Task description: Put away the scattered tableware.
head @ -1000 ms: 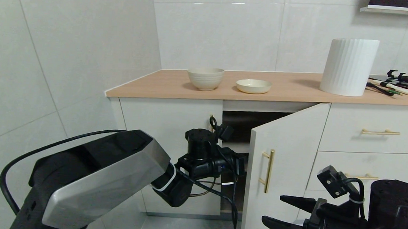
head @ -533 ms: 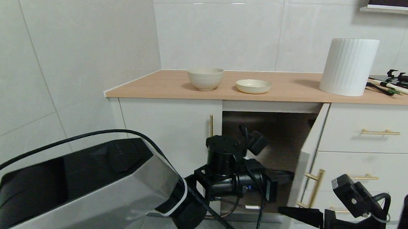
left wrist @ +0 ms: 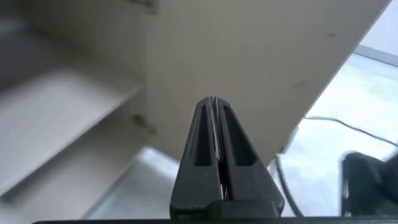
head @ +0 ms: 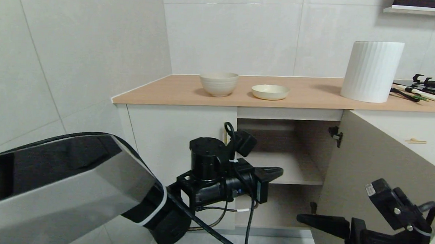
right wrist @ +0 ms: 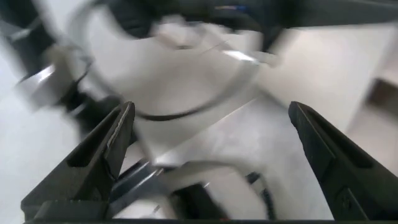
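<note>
Head view: the bowl [head: 219, 83] and the dish [head: 270, 91] sit side by side, not touching, toward the left end of the countertop [head: 314, 94]. Both look like glazed ceramic: stiff, slick and breakable, so best pinched over the rim. The left gripper [head: 276, 172] hangs before the open cabinet [head: 289, 169].

Left wrist view: its jaws are pressed together and empty.

Right wrist view: the right gripper [right wrist: 210, 115] is spread wide, holding nothing.

No writing is legible.

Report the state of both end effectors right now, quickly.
Left end effector: closed, holding nothing.
Right end effector: open, holding nothing.
</note>
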